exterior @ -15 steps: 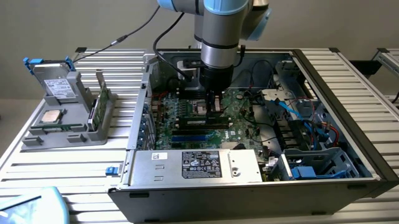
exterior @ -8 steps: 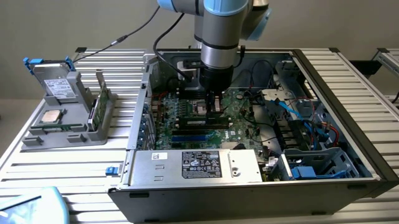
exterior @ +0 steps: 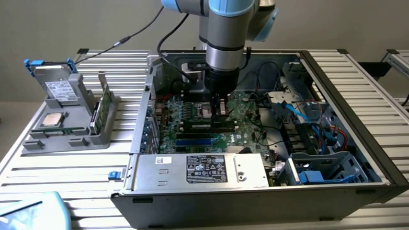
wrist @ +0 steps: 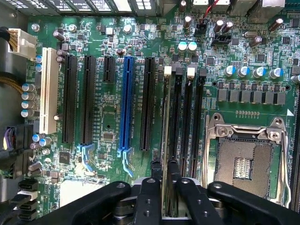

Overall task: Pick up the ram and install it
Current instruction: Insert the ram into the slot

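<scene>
My gripper (exterior: 219,106) hangs straight down inside the open computer case, over the green motherboard (exterior: 246,127). In the wrist view its two black fingers (wrist: 153,176) are slightly open, one on each side of the ram (wrist: 165,122). The ram is seen edge-on as a thin pale-green strip running away from the gripper (wrist: 164,168). It lies in line with the first of the black memory slots (wrist: 176,117), whose white end clips (wrist: 167,70) show at the far end. Whether the stick sits in the slot or just above it I cannot tell.
The open processor socket (wrist: 243,159) lies beside the memory slots; black and blue expansion slots (wrist: 126,101) lie on the other side. Cables and drive bays (exterior: 319,143) fill the case's right in the exterior view. The power supply (exterior: 204,170) is in front. A grey rack (exterior: 64,129) outside holds an upright green board.
</scene>
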Available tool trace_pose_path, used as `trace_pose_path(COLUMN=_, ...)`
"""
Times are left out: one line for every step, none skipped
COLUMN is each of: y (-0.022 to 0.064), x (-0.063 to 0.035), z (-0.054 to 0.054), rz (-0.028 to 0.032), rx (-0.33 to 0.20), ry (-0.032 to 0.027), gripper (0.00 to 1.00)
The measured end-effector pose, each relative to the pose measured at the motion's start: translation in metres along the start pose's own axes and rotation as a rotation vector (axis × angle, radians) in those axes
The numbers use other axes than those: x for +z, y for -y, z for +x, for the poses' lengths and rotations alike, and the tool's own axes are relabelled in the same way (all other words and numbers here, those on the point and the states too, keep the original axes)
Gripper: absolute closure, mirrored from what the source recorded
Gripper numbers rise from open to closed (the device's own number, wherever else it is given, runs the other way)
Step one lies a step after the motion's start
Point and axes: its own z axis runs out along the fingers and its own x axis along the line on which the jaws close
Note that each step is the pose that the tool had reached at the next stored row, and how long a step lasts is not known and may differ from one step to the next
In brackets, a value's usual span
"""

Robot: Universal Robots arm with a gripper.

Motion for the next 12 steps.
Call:
trace_pose_path(y=0.0, x=0.0, z=0.0, rz=0.0, rx=0.0, ry=-0.0001, gripper=0.72)
trace_pose_path(y=0.0, x=0.0, z=0.0, rz=0.0, rx=0.0, ry=-0.0001, gripper=0.72)
trace_pose_path(y=0.0, x=0.0, z=0.0, rz=0.0, rx=0.0, ry=-0.0001, gripper=0.66)
trace_pose_path(y=0.0, x=-0.0001, z=0.0, rz=-0.0001, rx=0.0, ry=-0.0004, gripper=0.6)
trace_pose_path(y=0.0, x=-0.0004, z=0.0, rz=-0.0001, rx=0.0, ry=-0.0003, gripper=0.6)
trace_pose_path(y=-0.0001, x=-0.0012, z=0.0, rz=-0.0001, rx=0.0, ry=-0.0003, gripper=0.55)
trace_pose_path(y=-0.0002, x=-0.0022, z=0.0, rz=0.0, rx=0.0, ry=-0.0001, gripper=0.55)
trace_pose_path(y=-0.0003, x=-0.0037, z=0.0, rz=0.0, rx=0.0, ry=-0.0002, gripper=0.48)
trace_pose_path(y=-0.0004, x=-0.0054, z=0.001, rz=0.0, rx=0.0, ry=-0.0002, gripper=0.48)
trace_pose_path(y=-0.0005, x=-0.0071, z=0.001, rz=-0.0001, rx=0.0, ry=-0.0003, gripper=0.48)
trace_pose_path(y=-0.0007, x=-0.009, z=0.001, rz=0.0, rx=0.0, ry=-0.0002, gripper=0.48)
trace_pose_path(y=-0.001, x=-0.0111, z=0.001, rz=0.0, rx=0.0, ry=-0.0001, gripper=0.48)
